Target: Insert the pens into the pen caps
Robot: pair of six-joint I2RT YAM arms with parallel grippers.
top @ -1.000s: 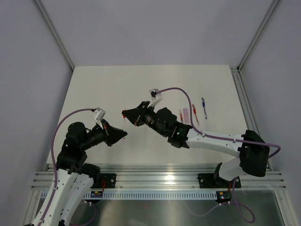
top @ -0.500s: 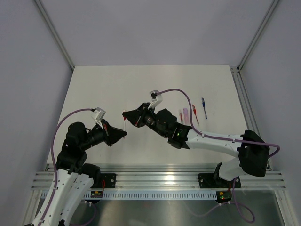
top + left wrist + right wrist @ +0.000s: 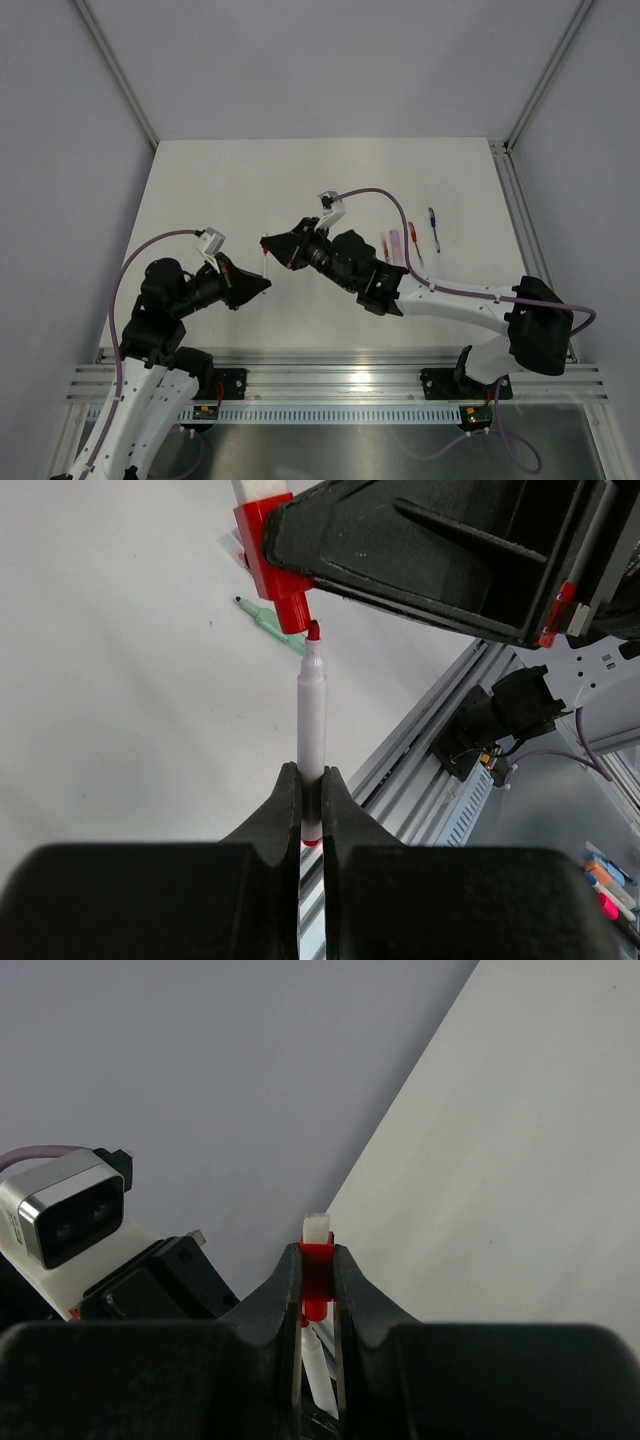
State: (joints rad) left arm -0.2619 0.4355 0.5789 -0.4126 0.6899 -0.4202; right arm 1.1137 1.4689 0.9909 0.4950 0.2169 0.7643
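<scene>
Left fingers [image 3: 283, 815], right fingers [image 3: 281, 1295] clamped, tip-to-tip

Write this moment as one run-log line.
left pincer: shut on red pen | right pincer: shut on red cap | status: pen at cap mouth, not inserted

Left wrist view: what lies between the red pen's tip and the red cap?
Nothing. The left wrist view shows the tip of the red pen right at the mouth of the red cap, not yet inside.

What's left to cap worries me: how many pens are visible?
More than 5: red pen in the left tool; green pen on the table; pink pen, second red pen, blue pen beside the right arm; several more off the table. More may be hidden or unclear.
</scene>
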